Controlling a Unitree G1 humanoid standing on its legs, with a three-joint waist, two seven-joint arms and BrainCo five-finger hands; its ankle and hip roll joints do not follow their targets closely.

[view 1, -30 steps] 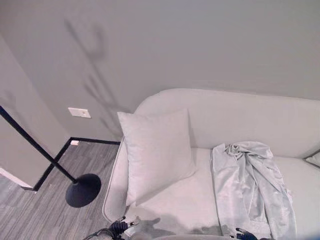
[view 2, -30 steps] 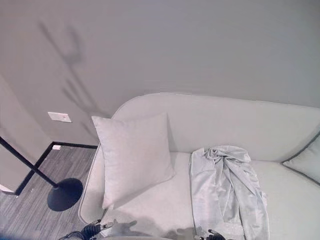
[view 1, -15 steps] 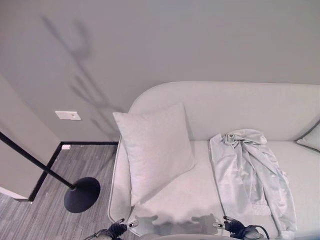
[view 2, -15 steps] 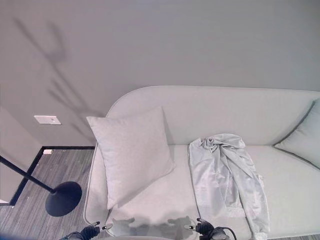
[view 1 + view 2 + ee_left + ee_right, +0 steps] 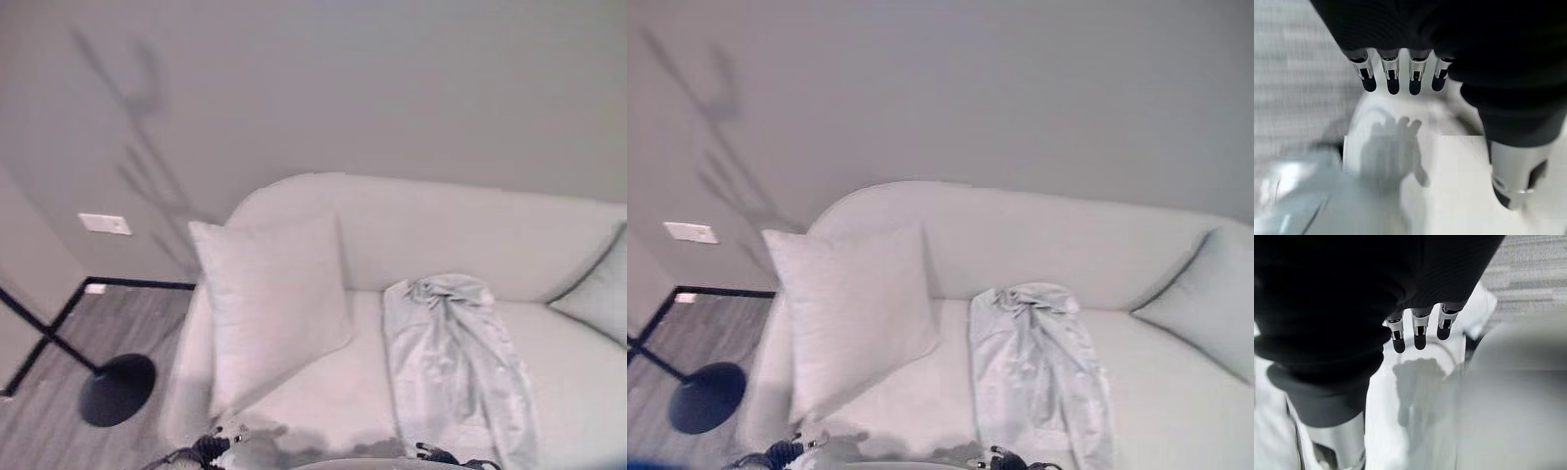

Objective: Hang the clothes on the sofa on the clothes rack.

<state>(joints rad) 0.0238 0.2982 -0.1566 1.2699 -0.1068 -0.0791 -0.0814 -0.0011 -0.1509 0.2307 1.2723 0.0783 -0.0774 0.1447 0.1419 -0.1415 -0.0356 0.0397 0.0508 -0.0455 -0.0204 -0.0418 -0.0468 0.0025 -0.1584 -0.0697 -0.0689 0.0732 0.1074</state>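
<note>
seat: bare sofa (image 5: 1136, 382) cushion at 3 o'clock of the garment (image 5: 1034, 367) | 9 o'clock: pillow (image 5: 847, 308) leans just beside it, narrow strip between | far right: second pillow (image 5: 1205, 304) against the backrest | floor at 9 o'clock: rack base (image 5: 118, 389) and pole

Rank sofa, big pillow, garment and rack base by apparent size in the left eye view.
1. sofa
2. big pillow
3. garment, close to the pillow, so that order is unsure
4. rack base
</note>
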